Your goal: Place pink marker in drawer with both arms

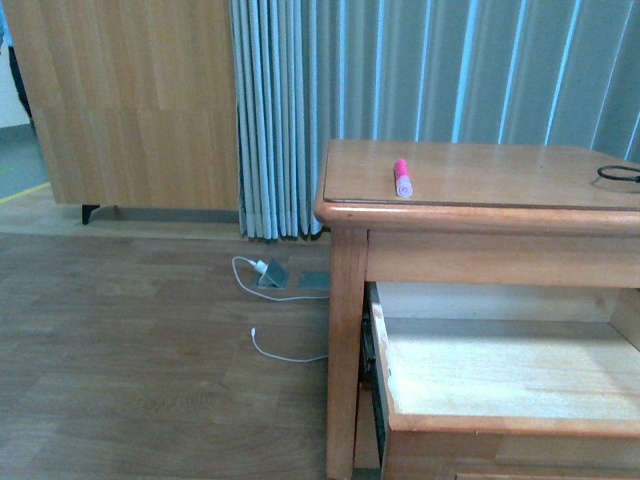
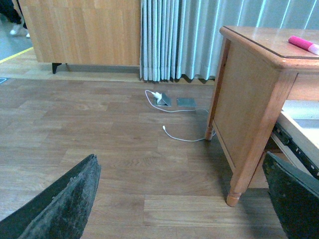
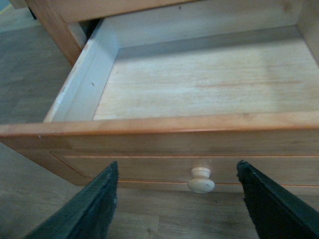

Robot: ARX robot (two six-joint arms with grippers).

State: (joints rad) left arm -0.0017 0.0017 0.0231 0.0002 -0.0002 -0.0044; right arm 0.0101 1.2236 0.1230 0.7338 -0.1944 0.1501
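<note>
The pink marker (image 1: 402, 178) lies on top of the honey-brown cabinet (image 1: 480, 215), near its left front edge; it also shows in the left wrist view (image 2: 303, 44). The top drawer (image 1: 500, 425) is pulled out, its pale inside bare. In the right wrist view the drawer's front (image 3: 159, 144) and round pale knob (image 3: 201, 180) sit between my right gripper's (image 3: 179, 199) open fingers (image 3: 92, 206), not touched. My left gripper (image 2: 182, 199) is open and empty above the floor, left of the cabinet's front leg (image 2: 244, 159). Neither arm shows in the front view.
A white cable (image 1: 280, 350) and a grey floor socket (image 1: 272, 274) lie on the wooden floor left of the cabinet. Blue-grey curtains (image 1: 430, 70) hang behind. A wooden wardrobe (image 1: 130, 100) stands at the back left. A black cable (image 1: 618, 174) lies on the cabinet top at right.
</note>
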